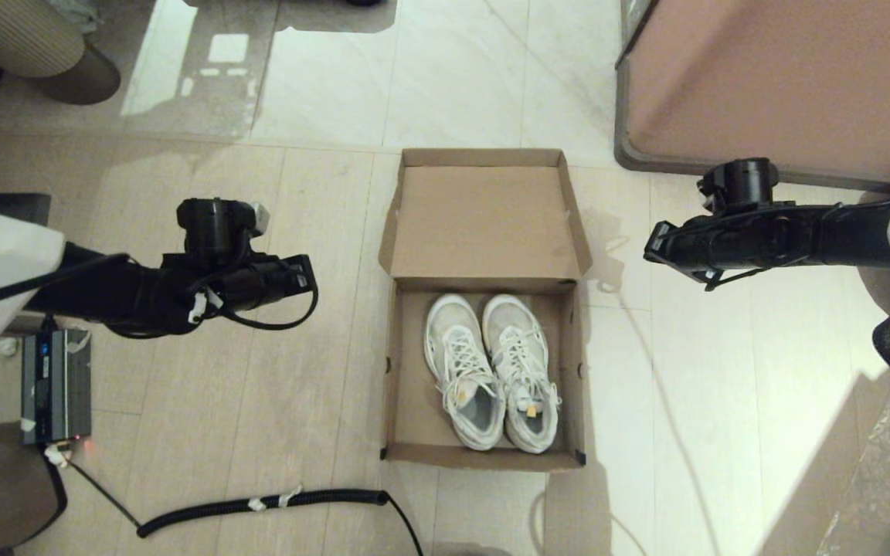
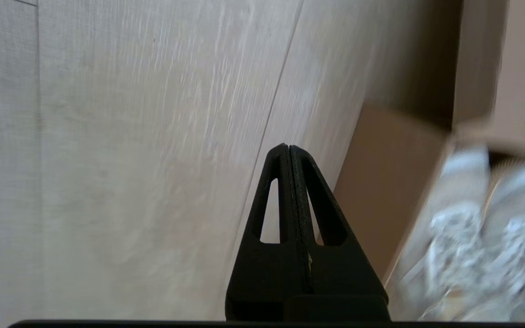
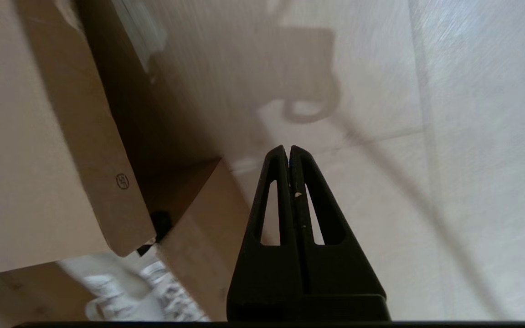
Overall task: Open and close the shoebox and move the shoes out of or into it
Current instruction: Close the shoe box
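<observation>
At the left of the head view, my left gripper [image 1: 307, 276] hangs above the floor [image 1: 290, 371], well apart from the shoebox [image 1: 484, 455]; in its wrist view the fingers [image 2: 290, 191] are pressed together, holding nothing. Below it, at the lower left, a small grey device [image 1: 56, 384] sits on the floor with a coiled black cable [image 1: 259, 506] trailing along the bottom of the frame.

In the centre the shoebox lies open, its hinged lid [image 1: 484, 224] folded back flat toward the top of the frame. The shoes [image 1: 491, 371] rest side by side inside the lower half, toes toward the lid.

At the right, my right gripper [image 1: 650, 252] hovers level with the lid, near the box's right edge but not touching it; its fingers [image 3: 290, 191] are likewise closed on nothing.

I judge that I stand between steps: either lifting the shoes out or swinging the lid over. For the first I must spread a gripper and descend onto a shoe's collar; for the second, hook the lid's far edge.

The floor is pale wood-look plank giving way to glossy tile at the top. A pinkish-brown cabinet [image 1: 785, 85] fills the upper right, and a ribbed round seat [image 1: 20, 38] the upper left.
</observation>
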